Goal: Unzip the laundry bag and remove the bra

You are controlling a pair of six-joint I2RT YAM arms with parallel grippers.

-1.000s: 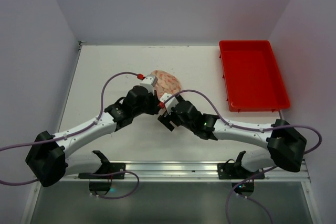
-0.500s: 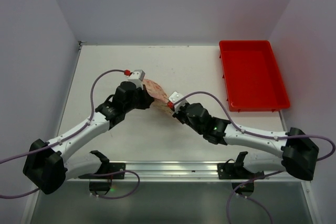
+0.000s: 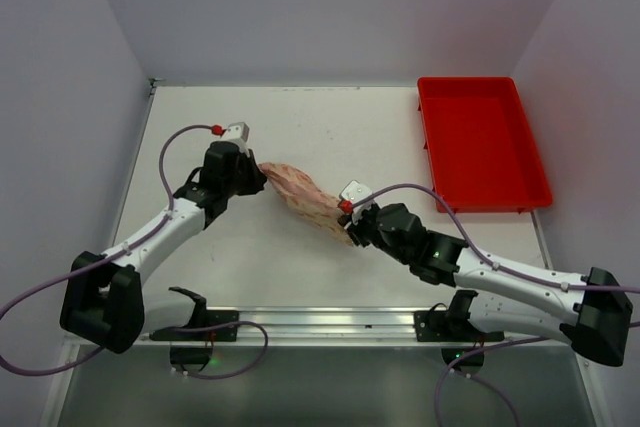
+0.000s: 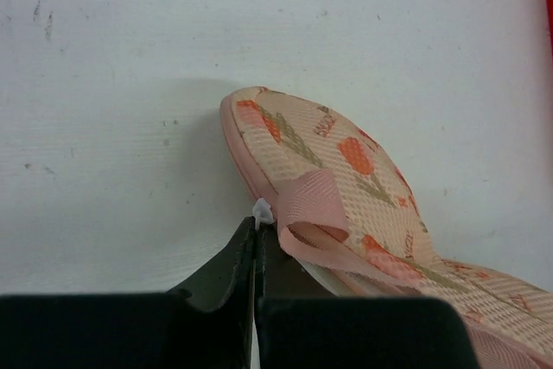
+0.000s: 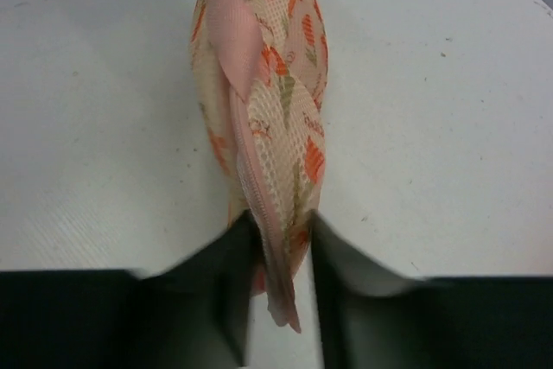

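The right pincer (image 5: pixel 278 235) is partly open around the near end of the laundry bag (image 5: pixel 276 84), one black finger on each side of its pink-edged seam. The bag is waffle-textured cream-peach mesh with orange tulips; its tiny lettering is too blurred to read. It stretches diagonally over the white desk (image 3: pixel 380 137). At the far end, the left pincer (image 4: pixel 257 244) is pressed together on a small white tab (image 4: pixel 260 210) beside a pink ribbon loop (image 4: pixel 315 209). Far right sits a glossy red tray (image 3: pixel 483 147).
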